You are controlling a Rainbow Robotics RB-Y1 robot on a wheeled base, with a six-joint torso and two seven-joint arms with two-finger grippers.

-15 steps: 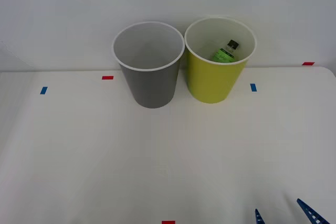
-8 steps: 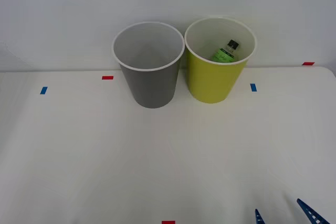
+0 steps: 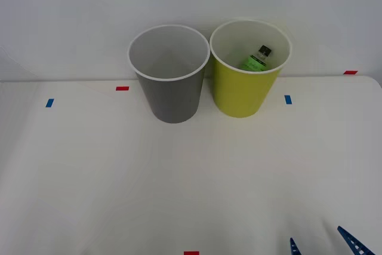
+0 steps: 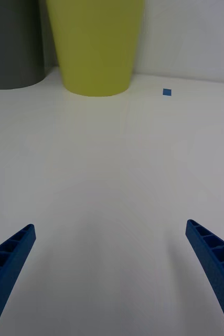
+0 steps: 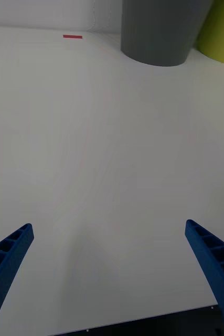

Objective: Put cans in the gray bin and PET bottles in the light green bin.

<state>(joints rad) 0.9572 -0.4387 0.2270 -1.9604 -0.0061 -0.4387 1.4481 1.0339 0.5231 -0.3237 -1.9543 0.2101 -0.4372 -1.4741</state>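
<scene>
One PET bottle, green-labelled with a black cap, leans inside the light green bin. Just to that bin's left stands one gray bin, the two nearly touching at the far edge of the white table. Four tape marks lie around the bins: two red and two blue; a fifth, red, sits at the near edge. The right gripper hangs over the near right of the table, fingers wide apart, holding nothing. The left gripper is over the near table, fingers likewise spread and empty.
</scene>
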